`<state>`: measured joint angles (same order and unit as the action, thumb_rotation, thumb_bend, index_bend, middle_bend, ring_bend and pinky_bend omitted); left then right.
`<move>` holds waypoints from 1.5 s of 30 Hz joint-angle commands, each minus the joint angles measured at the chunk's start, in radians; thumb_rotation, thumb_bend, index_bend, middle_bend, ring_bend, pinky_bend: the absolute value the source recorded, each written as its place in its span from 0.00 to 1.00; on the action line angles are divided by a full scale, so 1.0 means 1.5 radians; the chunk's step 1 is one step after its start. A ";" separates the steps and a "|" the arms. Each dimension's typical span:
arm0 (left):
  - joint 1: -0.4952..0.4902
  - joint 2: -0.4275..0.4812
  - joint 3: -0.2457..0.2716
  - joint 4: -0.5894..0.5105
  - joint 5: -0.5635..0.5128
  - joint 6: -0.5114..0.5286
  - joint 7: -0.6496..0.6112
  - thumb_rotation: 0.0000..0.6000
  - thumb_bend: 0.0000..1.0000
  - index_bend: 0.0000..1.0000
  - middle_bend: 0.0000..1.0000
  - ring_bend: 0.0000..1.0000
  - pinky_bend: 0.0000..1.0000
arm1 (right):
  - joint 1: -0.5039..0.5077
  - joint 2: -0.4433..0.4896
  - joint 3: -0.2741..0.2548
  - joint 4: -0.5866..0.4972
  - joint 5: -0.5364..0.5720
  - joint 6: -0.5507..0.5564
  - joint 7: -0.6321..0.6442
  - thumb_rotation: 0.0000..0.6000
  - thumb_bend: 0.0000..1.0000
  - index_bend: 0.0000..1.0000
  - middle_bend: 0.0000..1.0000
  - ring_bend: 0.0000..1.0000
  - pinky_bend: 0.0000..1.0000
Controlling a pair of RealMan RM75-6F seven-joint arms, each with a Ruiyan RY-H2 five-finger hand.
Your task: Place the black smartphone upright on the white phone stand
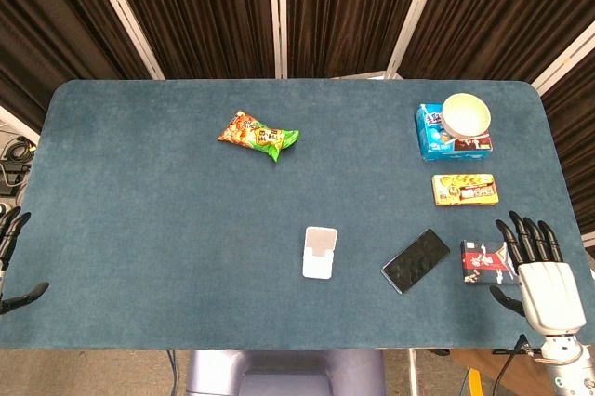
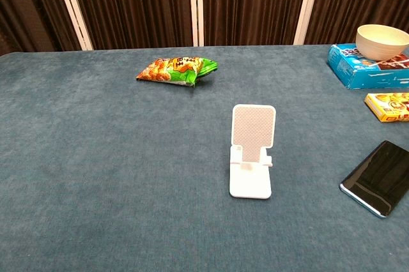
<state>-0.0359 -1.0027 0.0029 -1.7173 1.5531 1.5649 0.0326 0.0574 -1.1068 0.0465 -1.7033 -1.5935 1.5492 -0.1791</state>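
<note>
Even overhead light is falling on the surface (image 1: 167, 229), making only soft short shadows. The smartphone (image 2: 378, 177) is reflecting slightly. Both views are staying sharp.

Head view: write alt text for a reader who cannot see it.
A black smartphone lies flat on a blue table, just right of an empty white phone stand. The right hand hovers open at the table's right edge beside a small dark packet; the left hand shows at the left edge. Snack packs and a bowl sit farther back.
</note>
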 commanded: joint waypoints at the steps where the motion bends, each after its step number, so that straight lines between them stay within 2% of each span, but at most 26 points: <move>1: 0.000 0.001 0.001 -0.001 0.001 -0.002 -0.001 1.00 0.00 0.00 0.00 0.00 0.00 | 0.000 0.001 0.000 -0.002 -0.001 0.000 0.003 1.00 0.00 0.00 0.00 0.00 0.00; 7: -0.002 0.002 -0.001 0.000 -0.001 -0.008 -0.005 1.00 0.00 0.00 0.00 0.00 0.00 | 0.005 0.003 -0.008 -0.002 -0.006 -0.015 0.016 1.00 0.00 0.00 0.00 0.00 0.00; 10: -0.004 0.000 -0.003 0.004 0.000 -0.009 -0.007 1.00 0.00 0.00 0.00 0.00 0.00 | 0.020 0.011 -0.023 0.003 -0.014 -0.056 0.068 1.00 0.00 0.00 0.00 0.00 0.00; 17: -0.010 -0.004 -0.006 0.011 -0.006 -0.023 -0.011 1.00 0.00 0.00 0.00 0.00 0.00 | 0.112 -0.005 -0.035 0.109 -0.057 -0.189 0.138 1.00 0.00 0.00 0.01 0.00 0.02; 20: -0.015 -0.006 -0.008 0.013 -0.016 -0.036 -0.008 1.00 0.00 0.00 0.00 0.00 0.00 | 0.159 -0.024 -0.040 0.168 -0.104 -0.220 0.199 1.00 0.00 0.03 0.06 0.01 0.09; 24: -0.020 -0.011 -0.011 0.012 -0.026 -0.046 0.001 1.00 0.00 0.00 0.00 0.00 0.00 | 0.208 -0.064 -0.048 0.257 -0.163 -0.232 0.237 1.00 0.01 0.11 0.13 0.06 0.17; 27: -0.023 -0.013 -0.012 0.011 -0.033 -0.057 0.007 1.00 0.00 0.00 0.00 0.00 0.00 | 0.237 -0.098 -0.059 0.322 -0.204 -0.230 0.253 1.00 0.07 0.15 0.18 0.12 0.22; 33: -0.031 -0.021 -0.018 0.016 -0.052 -0.075 0.023 1.00 0.00 0.00 0.00 0.00 0.00 | 0.286 -0.153 -0.086 0.418 -0.267 -0.226 0.261 1.00 0.15 0.18 0.23 0.16 0.24; 40: -0.034 -0.025 -0.022 0.016 -0.065 -0.083 0.032 1.00 0.00 0.00 0.00 0.00 0.00 | 0.323 -0.186 -0.117 0.463 -0.304 -0.235 0.249 1.00 0.17 0.19 0.24 0.16 0.25; 45: -0.036 -0.027 -0.023 0.016 -0.073 -0.088 0.036 1.00 0.00 0.00 0.00 0.00 0.00 | 0.333 -0.205 -0.127 0.482 -0.315 -0.238 0.216 1.00 0.18 0.19 0.23 0.16 0.25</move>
<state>-0.0894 -1.0423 -0.0309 -1.6935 1.4443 1.4327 0.0862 0.5499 -1.4036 -0.1377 -0.9910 -2.0591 1.1954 0.1600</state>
